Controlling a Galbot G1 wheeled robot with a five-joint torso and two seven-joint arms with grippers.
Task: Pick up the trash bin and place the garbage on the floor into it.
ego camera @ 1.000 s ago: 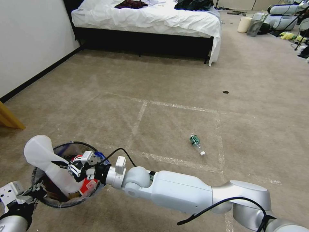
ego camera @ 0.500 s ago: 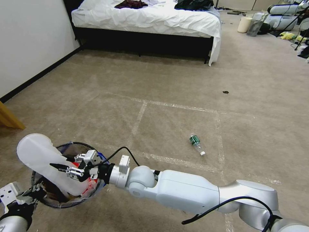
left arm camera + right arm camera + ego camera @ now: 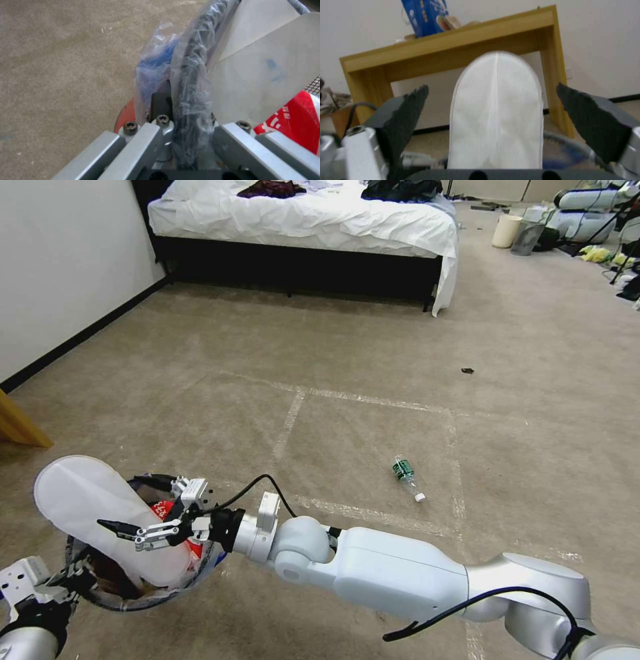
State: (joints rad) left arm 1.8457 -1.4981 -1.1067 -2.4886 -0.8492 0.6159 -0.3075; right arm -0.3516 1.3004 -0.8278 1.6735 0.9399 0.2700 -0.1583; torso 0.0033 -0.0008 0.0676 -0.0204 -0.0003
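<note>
The trash bin (image 3: pixel 143 580) hangs low at your left, its bagged rim clenched in the left gripper (image 3: pixel 67 580). Note the change: a second ago the right gripper (image 3: pixel 133 527) pinched the white slipper sole (image 3: pixel 100 520); its fingers now stand spread wide and the sole rests free, its lower end among the red wrappers (image 3: pixel 190 550) inside the bin. The upper half juts past the rim, tilted toward the wall, so judge this deposit as made but not settled. The green-labelled bottle (image 3: pixel 407 477) lies on open carpet well apart to your right. Nothing crowds the bin; the wooden table (image 3: pixel 453 42) stands beyond the sole's tip.
</note>
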